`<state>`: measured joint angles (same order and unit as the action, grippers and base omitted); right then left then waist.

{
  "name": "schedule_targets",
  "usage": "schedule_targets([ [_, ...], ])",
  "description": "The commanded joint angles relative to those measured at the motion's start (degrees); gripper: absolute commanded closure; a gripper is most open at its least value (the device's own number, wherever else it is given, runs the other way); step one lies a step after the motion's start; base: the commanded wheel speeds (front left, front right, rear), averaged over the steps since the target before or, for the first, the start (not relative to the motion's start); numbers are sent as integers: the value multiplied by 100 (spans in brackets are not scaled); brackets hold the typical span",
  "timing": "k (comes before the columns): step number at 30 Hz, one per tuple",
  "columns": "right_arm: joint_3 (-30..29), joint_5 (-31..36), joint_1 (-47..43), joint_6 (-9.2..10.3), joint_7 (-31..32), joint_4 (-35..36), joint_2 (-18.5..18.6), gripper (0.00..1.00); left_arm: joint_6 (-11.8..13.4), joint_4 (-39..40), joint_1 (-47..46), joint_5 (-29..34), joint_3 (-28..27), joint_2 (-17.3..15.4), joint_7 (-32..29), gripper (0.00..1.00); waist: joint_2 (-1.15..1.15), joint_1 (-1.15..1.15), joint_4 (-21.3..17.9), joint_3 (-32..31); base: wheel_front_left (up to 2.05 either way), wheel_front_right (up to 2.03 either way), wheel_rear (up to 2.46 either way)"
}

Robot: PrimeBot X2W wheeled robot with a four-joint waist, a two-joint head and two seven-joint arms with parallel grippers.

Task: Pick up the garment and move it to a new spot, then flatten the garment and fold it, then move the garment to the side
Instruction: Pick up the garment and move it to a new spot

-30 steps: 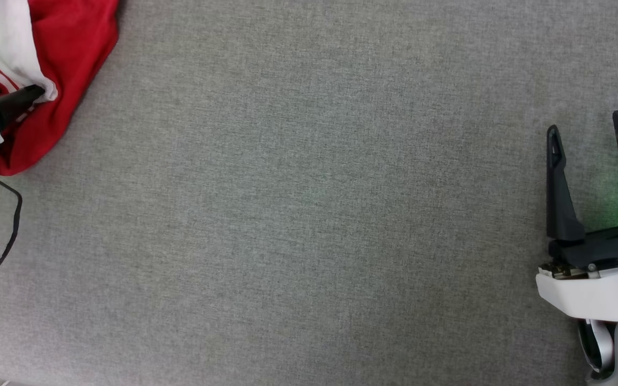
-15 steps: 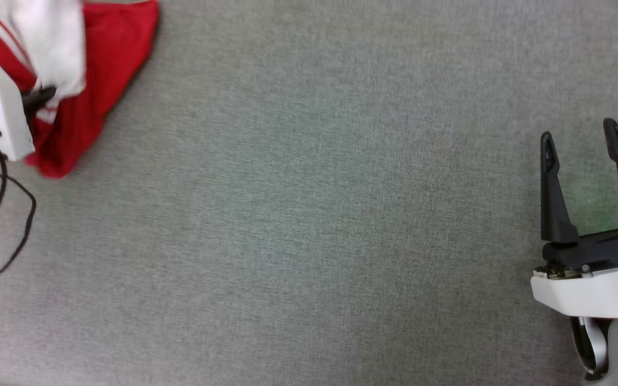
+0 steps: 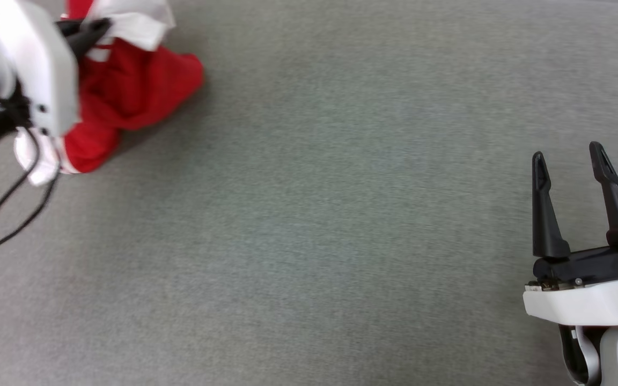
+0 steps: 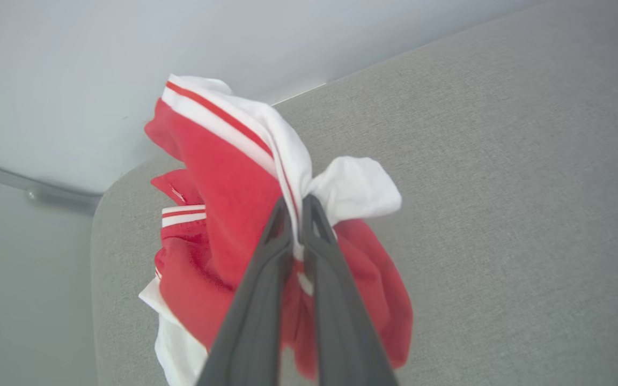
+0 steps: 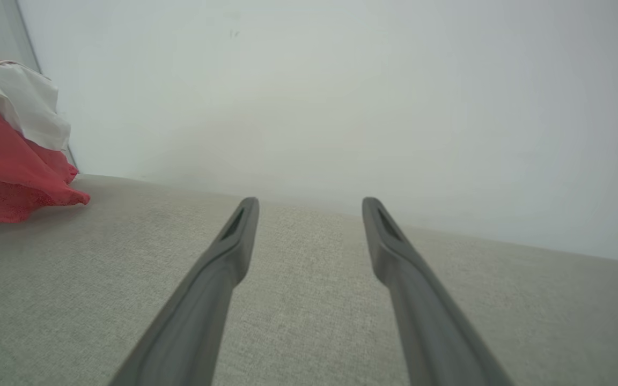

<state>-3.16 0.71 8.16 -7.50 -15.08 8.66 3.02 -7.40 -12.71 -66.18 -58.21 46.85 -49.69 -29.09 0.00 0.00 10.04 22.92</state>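
Note:
The garment (image 3: 132,88) is a bunched red jersey with white panels and striped trim, at the upper left of the head view. My left gripper (image 3: 92,29) is shut on a white fold of it, and the cloth hangs in a bundle below the fingers. In the left wrist view the garment (image 4: 223,214) drapes around my left gripper (image 4: 298,206), pinched at the white sleeve edge. My right gripper (image 3: 569,153) stands open at the lower right, far from the cloth, nothing between its fingers. The right wrist view shows my right gripper (image 5: 309,206) open and the garment (image 5: 8,161) at far left.
A grey fabric surface (image 3: 314,214) spreads across the head view. Black cables (image 3: 3,209) hang from my left arm at the left edge. A pale wall (image 5: 314,96) rises behind the surface's far edge, and the surface's rounded corner (image 4: 105,225) lies close under the cloth.
My left gripper has shut on the garment and lifted it, bunching it up and carrying it rightward in the view. The head camera has shifted; the right gripper stays open.

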Motion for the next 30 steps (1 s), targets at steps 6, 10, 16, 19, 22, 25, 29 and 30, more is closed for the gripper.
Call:
schedule_targets([
  [6,-12,-252,-95,2,-13,-51,-23,0,2,549,-261,144,404,524,41,100,0,0,-574,-211,0,0,0],
  [10,-25,-365,-71,2,-14,-70,-22,0,2,684,-382,242,722,1003,123,100,0,0,-942,-216,0,0,0],
  [16,-54,-513,-2,2,-14,-64,-22,0,2,582,-508,371,1467,1880,392,100,0,0,-1448,-96,0,0,0],
  [19,-74,-579,26,2,-13,-63,-21,0,2,394,-525,306,1906,2306,619,100,0,0,-1610,2,0,0,0],
  [22,-80,-634,42,2,-13,-57,-22,0,2,147,-369,253,2346,2720,870,100,0,0,-1707,101,0,0,0],
  [25,-78,-660,74,2,-13,-62,-22,0,2,-124,-105,313,2588,3103,1007,100,0,0,-1761,175,0,0,0],
  [29,-72,-684,124,2,-13,-77,-22,0,1,-309,512,605,2652,3561,845,100,0,0,-1801,237,0,0,0],
  [30,-81,-691,129,2,-13,-84,-22,0,1,-309,692,674,2654,3645,755,100,0,0,-1802,243,0,0,0],
])
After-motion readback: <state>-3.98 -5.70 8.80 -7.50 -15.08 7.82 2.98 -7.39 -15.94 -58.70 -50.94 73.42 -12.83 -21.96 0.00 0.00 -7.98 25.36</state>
